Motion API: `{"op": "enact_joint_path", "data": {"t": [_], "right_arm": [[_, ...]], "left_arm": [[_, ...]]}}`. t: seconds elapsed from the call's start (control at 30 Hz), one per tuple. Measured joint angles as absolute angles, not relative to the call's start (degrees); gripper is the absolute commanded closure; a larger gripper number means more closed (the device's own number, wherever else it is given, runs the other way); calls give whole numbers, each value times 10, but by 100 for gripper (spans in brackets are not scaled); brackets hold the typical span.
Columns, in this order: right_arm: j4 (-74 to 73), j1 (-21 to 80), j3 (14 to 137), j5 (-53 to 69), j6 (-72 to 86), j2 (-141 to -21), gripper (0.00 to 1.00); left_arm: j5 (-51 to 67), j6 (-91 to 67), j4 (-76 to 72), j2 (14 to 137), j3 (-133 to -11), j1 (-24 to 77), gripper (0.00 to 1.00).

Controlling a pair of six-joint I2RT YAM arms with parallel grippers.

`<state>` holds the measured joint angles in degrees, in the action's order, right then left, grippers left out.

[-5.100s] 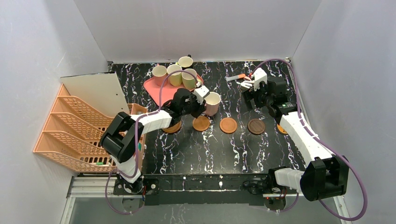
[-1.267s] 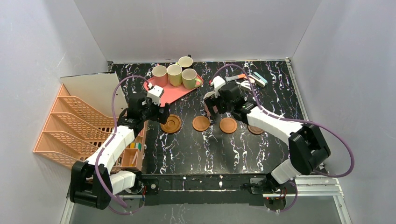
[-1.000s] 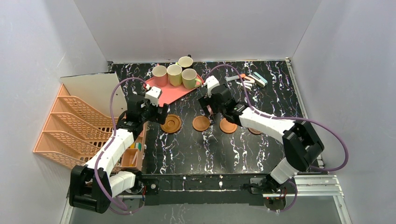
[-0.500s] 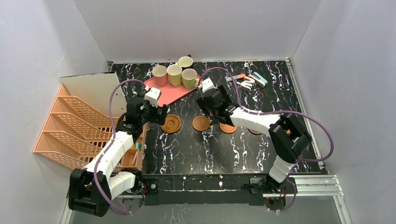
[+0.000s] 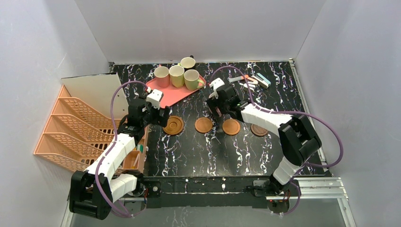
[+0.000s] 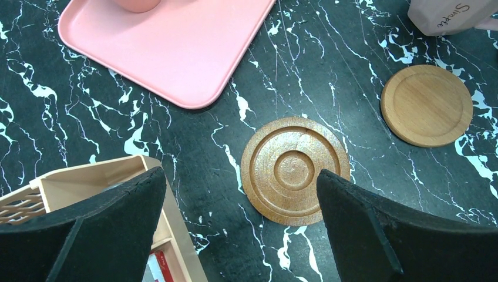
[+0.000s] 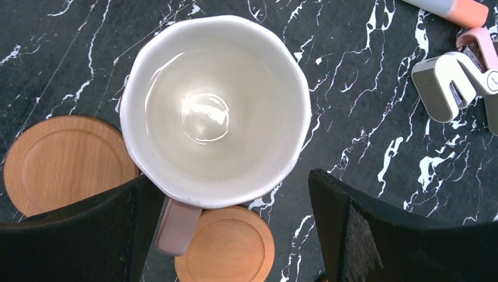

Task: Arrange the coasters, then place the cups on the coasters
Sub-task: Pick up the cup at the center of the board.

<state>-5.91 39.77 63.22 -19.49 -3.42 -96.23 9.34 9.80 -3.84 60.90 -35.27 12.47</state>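
A robot test cell in a lab. Plain grey panels box in a black marble-patterned table on the left, far and right sides. A white left arm and right arm are mounted at the near edge, by a bare metal frame. An orange file rack at the left and stationery at the far right look like staged props.
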Motion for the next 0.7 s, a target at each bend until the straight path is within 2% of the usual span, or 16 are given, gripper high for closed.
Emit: {"op": "enact_joint_path", "data": {"t": [0.23, 0.7], "right_arm": [[-67, 382, 632, -140, -35, -950, 3], [-55, 375, 610, -99, -48, -950, 36]], "left_arm": [[93, 98, -40, 609, -353, 125, 2], [93, 98, -41, 610, -353, 125, 2]]}}
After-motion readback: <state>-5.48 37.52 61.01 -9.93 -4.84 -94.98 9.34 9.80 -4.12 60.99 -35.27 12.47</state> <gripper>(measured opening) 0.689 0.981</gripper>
